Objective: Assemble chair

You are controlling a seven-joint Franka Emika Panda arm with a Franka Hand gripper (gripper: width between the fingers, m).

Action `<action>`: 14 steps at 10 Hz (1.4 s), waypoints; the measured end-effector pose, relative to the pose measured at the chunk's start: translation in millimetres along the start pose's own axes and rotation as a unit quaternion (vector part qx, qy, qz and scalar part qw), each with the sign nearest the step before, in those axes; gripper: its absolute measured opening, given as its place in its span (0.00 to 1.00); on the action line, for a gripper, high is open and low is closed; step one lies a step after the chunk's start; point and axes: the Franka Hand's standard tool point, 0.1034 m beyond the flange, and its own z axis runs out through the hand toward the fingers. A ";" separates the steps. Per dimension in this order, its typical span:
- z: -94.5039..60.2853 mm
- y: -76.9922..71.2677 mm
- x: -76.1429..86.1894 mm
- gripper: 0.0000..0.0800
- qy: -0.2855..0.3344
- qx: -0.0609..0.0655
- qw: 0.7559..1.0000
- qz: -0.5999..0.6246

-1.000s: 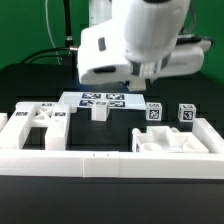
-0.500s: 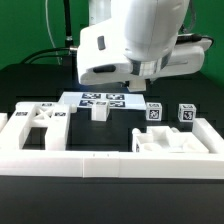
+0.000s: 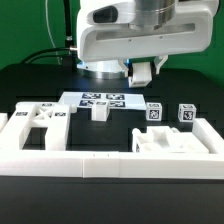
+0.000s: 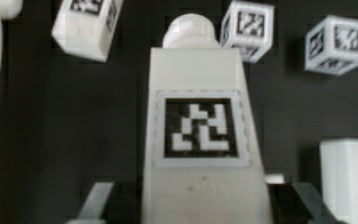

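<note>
Above the black worktop, where the X-braced white plastic backrest is lying at the exterior view's left, the gripper is hovering high; the wrist view is showing it clamping a glossy white tagged leg, probably holding it clear for carrying.

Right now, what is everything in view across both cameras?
Backrest: one, white, X-braced, exterior view's left.
Slotted block: one, white, exterior view's right, inside the wall.
Small tagged blocks: two, white, upright, behind the slotted block.
Short block: one, white, at the marker board's front edge.
Marker board: one, white, flat, centre.
Border wall: one, white, along the front.
Table: one, black, under everything.
Leg: one, white, tagged, between the gripper's fingers.
Gripper: one, white body, above the table, shut on the leg.
</note>
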 end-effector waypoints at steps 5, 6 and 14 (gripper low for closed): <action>-41.0 -5.5 18.3 0.36 0.155 -0.016 0.988 -0.007; -42.4 -2.6 24.4 0.36 0.205 -0.023 0.978 -0.006; -52.7 -34.2 60.9 0.36 0.354 -0.044 0.933 -0.046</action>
